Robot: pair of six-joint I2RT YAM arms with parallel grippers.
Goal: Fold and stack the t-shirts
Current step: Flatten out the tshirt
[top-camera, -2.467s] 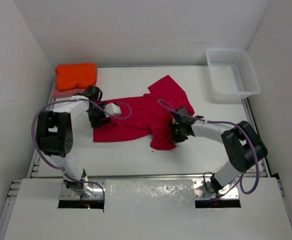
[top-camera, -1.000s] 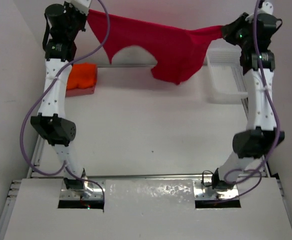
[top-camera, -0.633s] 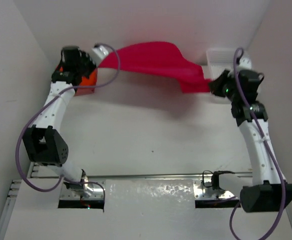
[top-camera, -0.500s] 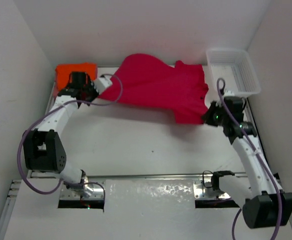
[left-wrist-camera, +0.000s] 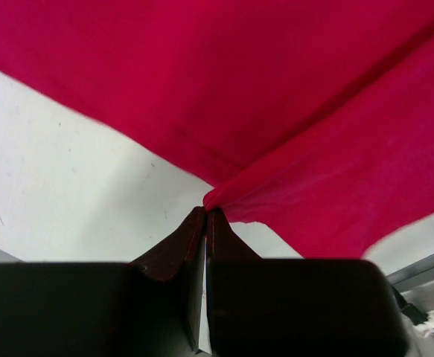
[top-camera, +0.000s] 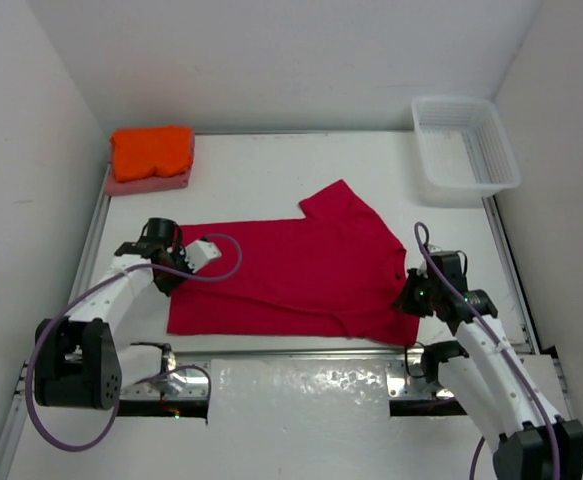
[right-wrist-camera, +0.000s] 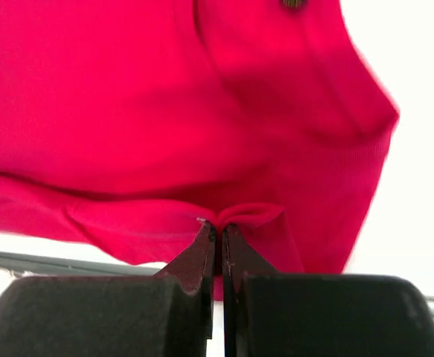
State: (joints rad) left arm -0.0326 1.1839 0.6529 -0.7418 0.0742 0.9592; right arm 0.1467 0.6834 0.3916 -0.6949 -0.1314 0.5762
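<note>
The red shirt (top-camera: 301, 275) lies spread nearly flat on the white surface (top-camera: 261, 170), with one sleeve sticking out at its far edge and its near side running along close to the surface's near edge. The left gripper (top-camera: 179, 275) sits at the shirt's left edge. In the left wrist view its fingers (left-wrist-camera: 179, 245) are pressed together on a small peak of red cloth (left-wrist-camera: 276, 89), which fans out and away from the tips in taut folds, with bare surface showing under it. The right gripper (top-camera: 408, 298) sits at the shirt's near right corner. In the right wrist view its fingers (right-wrist-camera: 194, 256) are likewise closed tight, pinching a little gathered ridge of the shirt (right-wrist-camera: 127, 97) near the shoulder, and the cloth rises from that ridge in soft creases. Both arms lie low, one on each side of the shirt, with purple cables looping over them. Well beyond the shirt's far left corner, the orange shirt (top-camera: 152, 150) sits folded on top of the pink shirt (top-camera: 149, 184), of which only a thin strip shows at the near side of the stack. Beyond the shirt's far right corner stands the white mesh basket (top-camera: 451, 190), apart from the cloth and against the right wall.
</note>
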